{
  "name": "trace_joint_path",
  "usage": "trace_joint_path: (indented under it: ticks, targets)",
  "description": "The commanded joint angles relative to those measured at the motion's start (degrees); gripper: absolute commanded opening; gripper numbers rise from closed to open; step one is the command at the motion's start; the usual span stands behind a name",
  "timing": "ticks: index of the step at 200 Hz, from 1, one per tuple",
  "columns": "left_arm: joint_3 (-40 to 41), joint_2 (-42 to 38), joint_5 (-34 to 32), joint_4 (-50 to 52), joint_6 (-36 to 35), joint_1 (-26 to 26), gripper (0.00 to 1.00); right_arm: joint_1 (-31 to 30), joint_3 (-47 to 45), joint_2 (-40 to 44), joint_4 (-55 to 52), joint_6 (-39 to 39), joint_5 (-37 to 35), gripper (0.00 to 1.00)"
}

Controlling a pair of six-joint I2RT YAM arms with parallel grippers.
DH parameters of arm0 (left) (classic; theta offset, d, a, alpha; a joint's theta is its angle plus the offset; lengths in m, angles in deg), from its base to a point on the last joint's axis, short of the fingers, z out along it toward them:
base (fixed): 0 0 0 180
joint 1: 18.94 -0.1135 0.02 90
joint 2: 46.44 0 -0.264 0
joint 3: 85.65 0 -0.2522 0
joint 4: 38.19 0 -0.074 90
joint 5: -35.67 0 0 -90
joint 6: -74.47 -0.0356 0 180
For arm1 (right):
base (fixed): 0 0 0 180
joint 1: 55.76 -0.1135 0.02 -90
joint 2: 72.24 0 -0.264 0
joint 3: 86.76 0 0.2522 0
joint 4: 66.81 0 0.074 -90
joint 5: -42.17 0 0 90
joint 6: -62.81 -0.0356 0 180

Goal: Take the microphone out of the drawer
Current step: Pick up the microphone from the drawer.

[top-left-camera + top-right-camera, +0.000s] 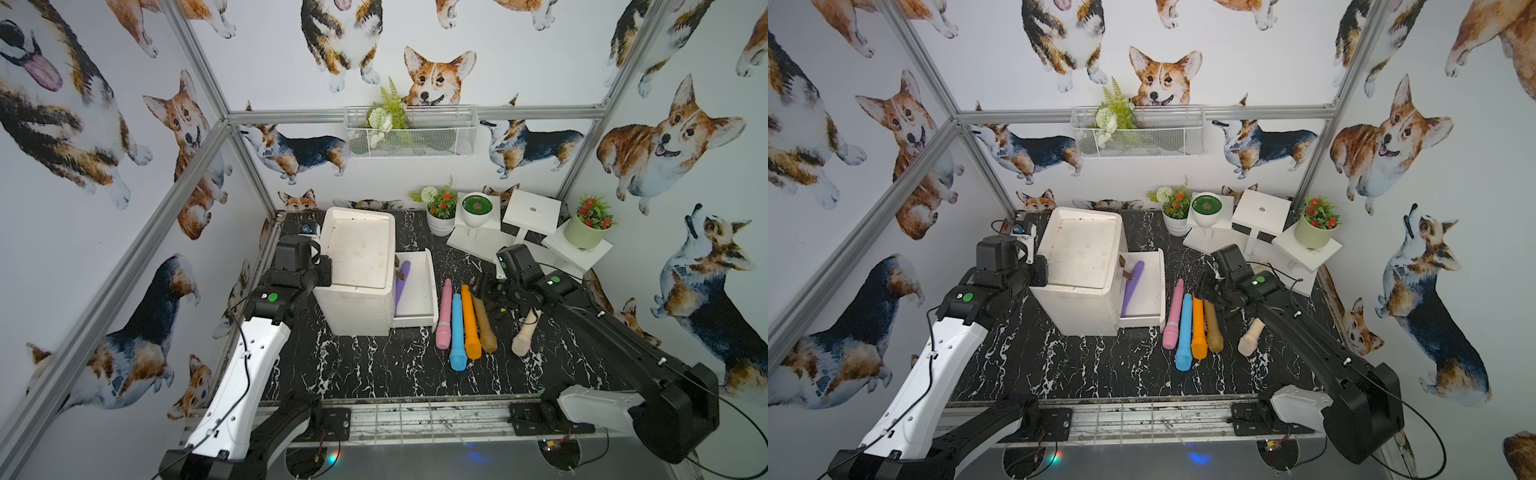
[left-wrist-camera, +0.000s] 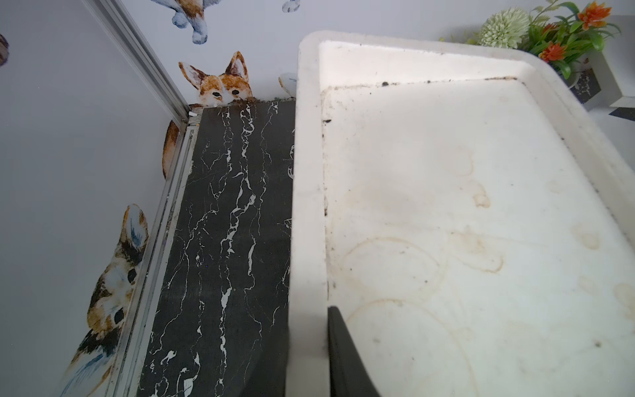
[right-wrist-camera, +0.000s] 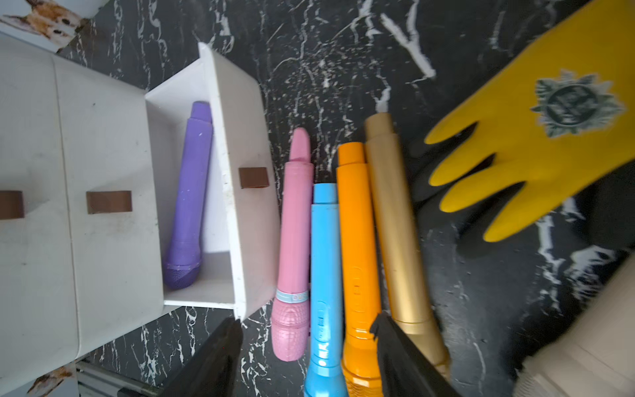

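Observation:
A purple microphone (image 1: 402,286) (image 3: 190,192) lies in the open bottom drawer (image 1: 428,282) (image 3: 240,137) of a white cabinet (image 1: 361,249) (image 2: 446,206), its head toward the front. My right gripper (image 1: 478,286) (image 3: 305,343) hovers open to the right of the drawer, over a row of microphones on the table, holding nothing. My left gripper (image 1: 323,272) (image 2: 307,319) is shut on the left rim of the cabinet's top, one finger (image 2: 343,354) inside the rim.
Pink (image 1: 444,316), blue (image 1: 457,332), orange (image 1: 471,324) and gold (image 1: 485,328) microphones lie side by side right of the drawer, a beige one (image 1: 524,332) farther right. A yellow glove (image 3: 536,137) lies beside them. Potted plants on white stands (image 1: 532,212) fill the back right.

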Motion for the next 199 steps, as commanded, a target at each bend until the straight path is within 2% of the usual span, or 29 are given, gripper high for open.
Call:
trace_joint_path:
  ticks: [1, 68, 74, 112, 199]
  targets:
    - [-0.6, 0.3, 2.7, -1.0, -2.4, 0.1, 0.00, -3.1, 2.8, -4.4, 7.3, -1.9, -0.8, 0.66]
    - [-0.5, 0.4, 2.3, -1.0, -2.8, 0.1, 0.00, -9.9, 13.0, -21.3, 16.6, -6.9, 1.1, 0.64]
    - [-0.5, 0.4, 2.2, -1.0, -2.8, 0.0, 0.00, -10.2, 13.9, -22.8, 17.2, -7.8, 1.0, 0.60]
    - [-0.5, 0.4, 2.0, -1.2, -2.5, 0.0, 0.00, -12.2, 18.1, -31.0, 20.8, -13.3, 1.1, 0.57]
    - [-0.3, 0.2, 2.1, -2.3, -2.1, 0.0, 0.00, -13.8, 24.0, -43.0, 22.6, -20.6, -2.6, 0.56]
